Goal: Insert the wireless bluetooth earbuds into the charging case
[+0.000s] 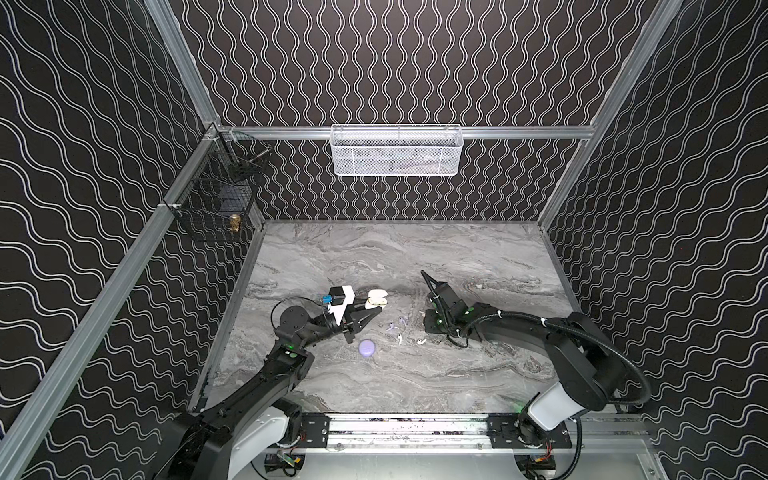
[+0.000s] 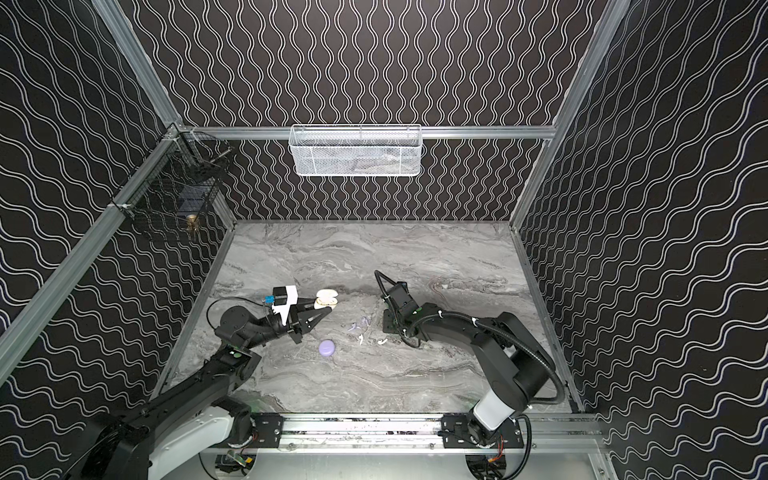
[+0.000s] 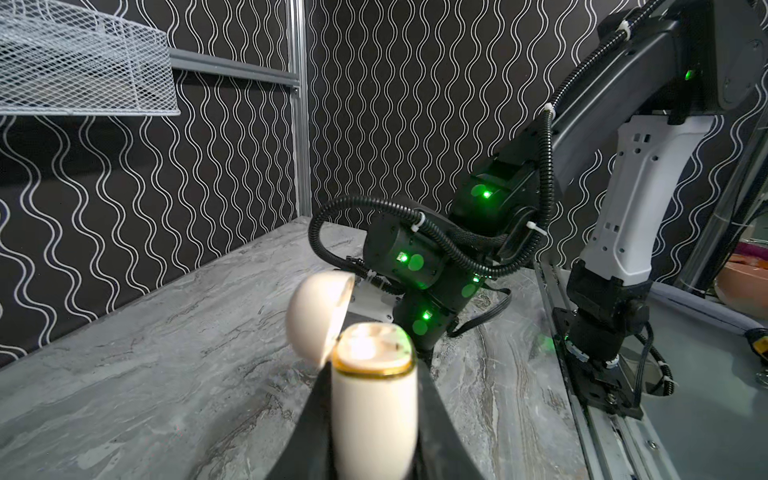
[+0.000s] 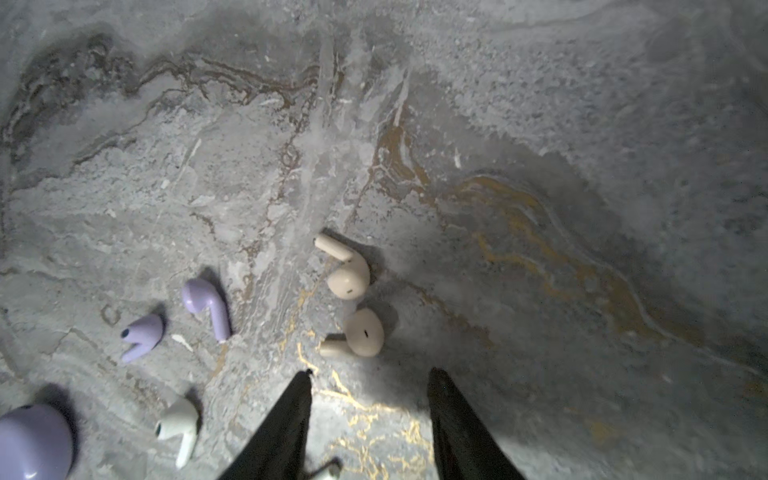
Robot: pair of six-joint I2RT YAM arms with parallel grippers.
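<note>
My left gripper (image 3: 370, 374) is shut on a cream charging case (image 3: 374, 415), held upright with its lid (image 3: 318, 316) hinged open. In both top views the case (image 1: 376, 298) (image 2: 326, 298) sits at the left gripper's (image 1: 371, 308) tips. My right gripper (image 4: 370, 372) points down at the table, open, with nothing between its fingers. Just beyond its tips lie two cream earbuds (image 4: 347, 270) (image 4: 361, 332). Two lavender earbuds (image 4: 208, 305) (image 4: 141, 334) and a white earbud (image 4: 180, 424) lie off to one side. Another white earbud (image 4: 328, 471) shows partly by one finger.
A shut lavender case (image 1: 367, 347) (image 4: 33, 440) lies on the marble table near the earbuds. A white mesh basket (image 1: 395, 151) hangs on the back rail and a black wire basket (image 1: 216, 195) on the left wall. The right arm (image 3: 436, 257) stands to the right of the cream case.
</note>
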